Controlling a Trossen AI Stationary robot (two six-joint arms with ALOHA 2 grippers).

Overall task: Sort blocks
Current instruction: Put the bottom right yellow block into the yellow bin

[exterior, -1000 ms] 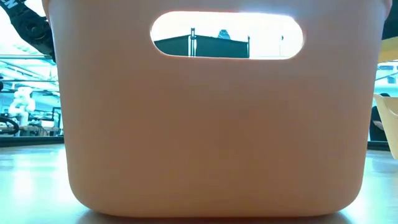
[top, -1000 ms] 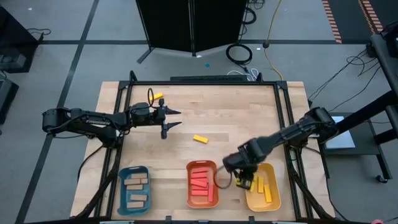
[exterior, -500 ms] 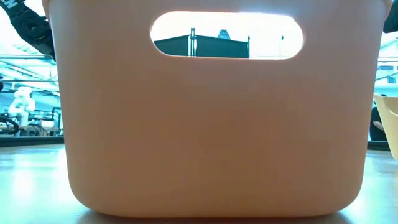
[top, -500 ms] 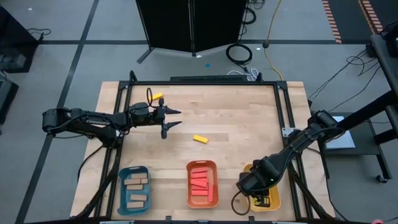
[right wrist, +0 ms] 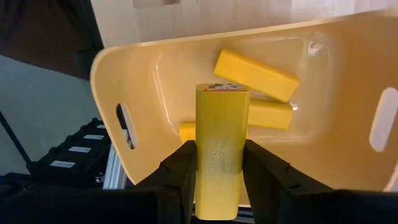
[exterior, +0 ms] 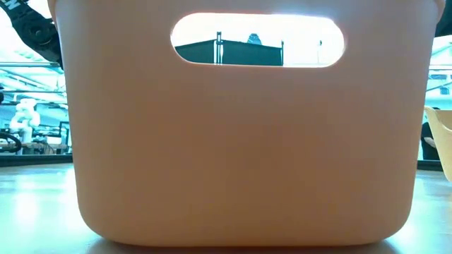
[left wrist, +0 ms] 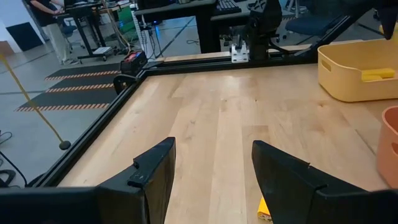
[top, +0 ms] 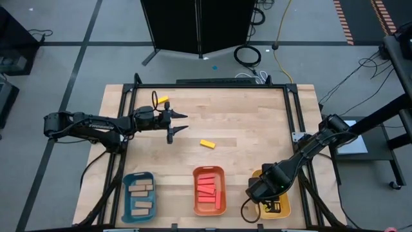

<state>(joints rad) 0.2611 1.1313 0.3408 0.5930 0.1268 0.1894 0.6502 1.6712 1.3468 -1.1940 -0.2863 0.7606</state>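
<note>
- My right gripper (right wrist: 216,163) is clamping a yellow block (right wrist: 219,149) between both fingers (right wrist: 180,171), block standing on end, hanging over the yellow tray (right wrist: 155,68) at the table's front right corner.
- In the high view my right gripper (top: 267,205) is sitting over that yellow tray (top: 284,205), arm covering most of it.
- Inside the tray, 3 more yellow blocks (right wrist: 255,75) are lying flat, one angled across another.
- My left gripper (top: 178,122) is waiting w/ jaws apart, holding nothing, hovering near the table's back left.
- Left wrist view is showing its fingers (left wrist: 155,171) spread over bare wood, w/ a bit of yellow at the frame edge between them; can't tell what it is.
- One yellow block (top: 206,144) is lying loose mid-table; another (top: 163,100) is lying near the back left edge.
- Red tray (top: 210,173) at front centre is holding red blocks (top: 206,191); blue tray (top: 127,181) at front left is holding tan blocks (top: 141,189).
- Low view is filled by the orange-pink wall of a tray (exterior: 240,141).
</note>
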